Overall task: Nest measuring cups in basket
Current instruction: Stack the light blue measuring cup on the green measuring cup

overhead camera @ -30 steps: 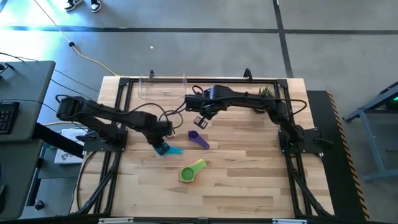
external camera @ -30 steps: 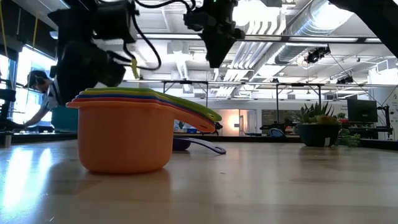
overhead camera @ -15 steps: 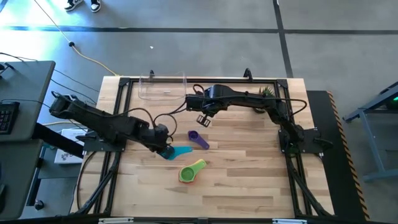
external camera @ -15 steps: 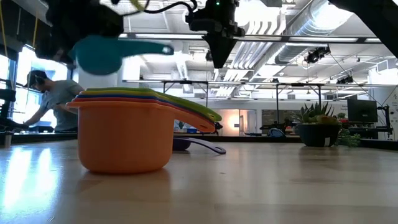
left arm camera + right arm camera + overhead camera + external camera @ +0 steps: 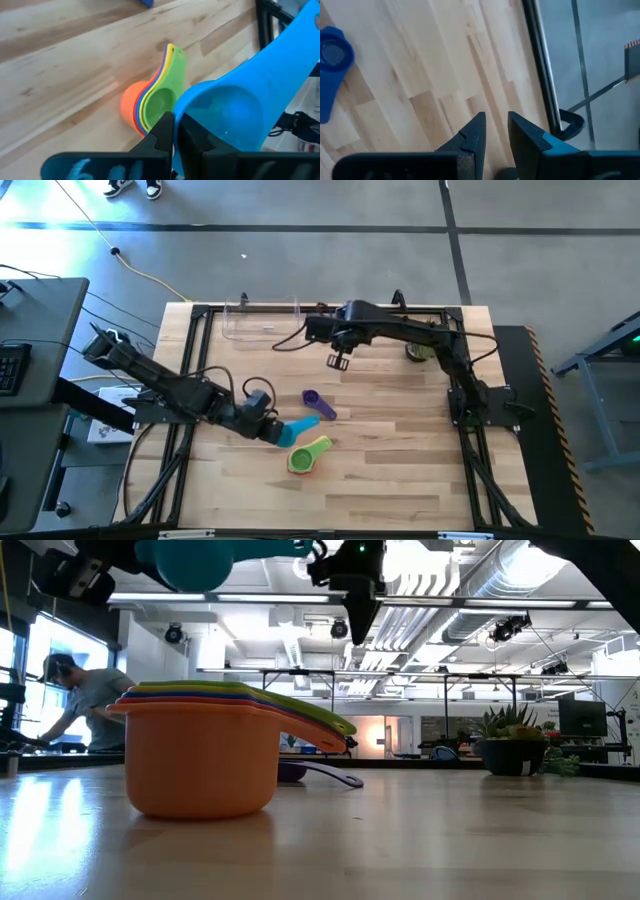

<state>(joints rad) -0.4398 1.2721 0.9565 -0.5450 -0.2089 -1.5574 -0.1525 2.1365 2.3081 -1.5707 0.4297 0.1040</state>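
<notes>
teal plastic measuring cup [image 5: 297, 429]: held above the table, just beside the nested stack of orange-to-green plastic cups [image 5: 308, 457] | left gripper [image 5: 270, 426]: clenched on teal cup's rim | small purple plastic cup [image 5: 318, 403]: on table | right gripper [image 5: 337, 361]: slightly parted, empty, near clear plastic rectangular basket [image 5: 262, 320]

You are working in an open industrial lab: exposed ducts [image 5: 520, 585] are running overhead, rows of workbenches [image 5: 400, 690] are filling the hall, a person [image 5: 85, 700] is bending at one, and cables [image 5: 130, 265] are trailing over concrete floor [image 5: 300, 250].
</notes>
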